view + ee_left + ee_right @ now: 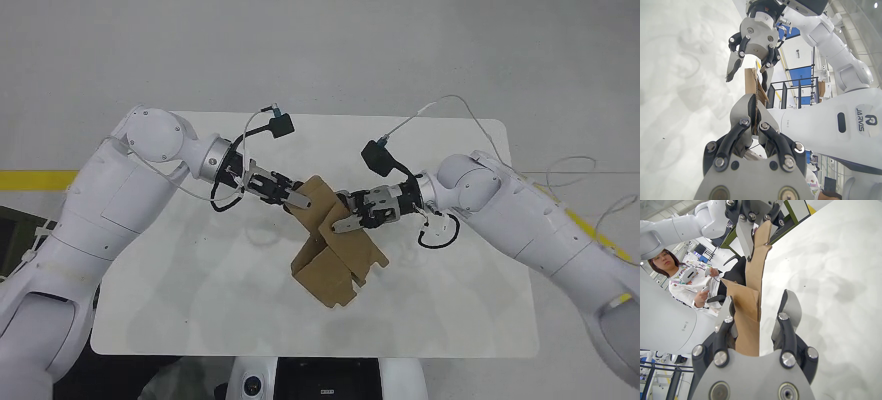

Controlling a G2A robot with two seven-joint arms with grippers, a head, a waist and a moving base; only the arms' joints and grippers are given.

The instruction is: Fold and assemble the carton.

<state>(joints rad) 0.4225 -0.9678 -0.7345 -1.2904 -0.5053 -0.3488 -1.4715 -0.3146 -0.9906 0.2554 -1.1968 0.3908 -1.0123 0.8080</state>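
The brown corrugated cardboard carton [335, 262] is just plain tan all over. Flat white rectangular table [200, 290], pale grey floor [320, 50] with a yellow painted stripe [35, 180].

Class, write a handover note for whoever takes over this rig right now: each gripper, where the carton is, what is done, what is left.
Left gripper: shut on an upper flap of the carton.
Right gripper: open, fingers astride another carton panel.
Carton: above mid-table, held up between the two arms.
Done: carton partly opened into shape; flaps loose.
Left: probably fold the flaps in and close it.
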